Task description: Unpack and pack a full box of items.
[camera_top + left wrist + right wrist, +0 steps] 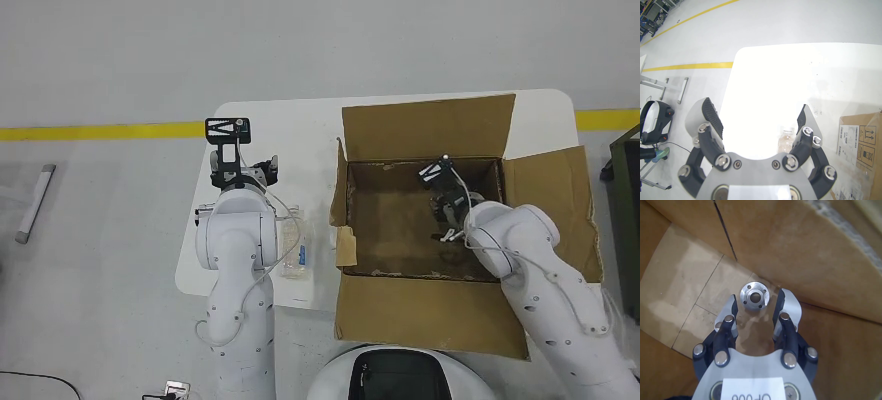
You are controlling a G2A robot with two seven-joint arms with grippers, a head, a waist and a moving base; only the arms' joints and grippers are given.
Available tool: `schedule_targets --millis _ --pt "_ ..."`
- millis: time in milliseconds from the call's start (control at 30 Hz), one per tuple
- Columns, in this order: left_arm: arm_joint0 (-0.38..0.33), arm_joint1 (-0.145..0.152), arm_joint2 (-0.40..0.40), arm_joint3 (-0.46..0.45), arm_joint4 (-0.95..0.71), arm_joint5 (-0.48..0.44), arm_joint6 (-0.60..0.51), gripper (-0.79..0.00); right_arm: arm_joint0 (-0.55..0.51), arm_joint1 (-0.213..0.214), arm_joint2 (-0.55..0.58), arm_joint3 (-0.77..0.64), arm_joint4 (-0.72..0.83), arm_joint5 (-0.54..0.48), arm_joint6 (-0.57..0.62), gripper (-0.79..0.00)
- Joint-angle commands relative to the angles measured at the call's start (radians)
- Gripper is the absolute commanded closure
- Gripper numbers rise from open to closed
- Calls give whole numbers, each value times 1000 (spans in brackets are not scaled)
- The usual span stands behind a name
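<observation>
An open cardboard box (420,300) stands on the white table (290,130), flaps folded out. My right gripper (756,299) is down inside it, open, its fingers on either side of a round metal flange (754,298) lying flat on the box floor near a corner. In the top view that gripper (445,205) sits in the box's far right part. My left gripper (757,115) hangs open over the bare table left of the box, holding nothing. A clear plastic bottle (785,141) (295,250) lies on the table close to it, also seen beside the left arm.
The box wall (800,247) rises close behind the flange. The box's labelled side (859,140) faces the left gripper. Off the table, on the floor, are a yellow line (100,130), a white and black device (656,121) and a metal frame (664,87).
</observation>
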Motion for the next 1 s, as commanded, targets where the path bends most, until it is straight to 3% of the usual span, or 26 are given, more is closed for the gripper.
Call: schedule_targets --millis 0,200,300,433,500,600,633,667,967 --pt "0 0 0 0 0 0 0 -785 13 -2 -10 24 -5 5 -5 -480" --pt "0 0 0 0 0 0 0 -785 34 -8 -35 76 -1 11 -2 -486" --pt "0 0 0 0 0 0 0 -785 42 -10 -41 96 4 9 -3 -388" --pt "0 0 0 0 0 0 0 -785 52 -12 -48 117 7 7 -2 -332" --pt "0 0 0 0 0 0 0 -785 54 -13 -49 120 10 6 -1 -268" --pt "0 0 0 0 0 0 0 -785 53 -14 -49 120 9 5 2 -123" --pt "0 0 0 0 0 0 0 -785 53 -14 -48 120 12 5 3 -25" --pt "0 0 0 0 0 0 0 -785 54 -14 -47 122 13 4 2 0" --pt "0 0 0 0 0 0 0 -785 18 -10 -17 -6 28 -7 6 0"
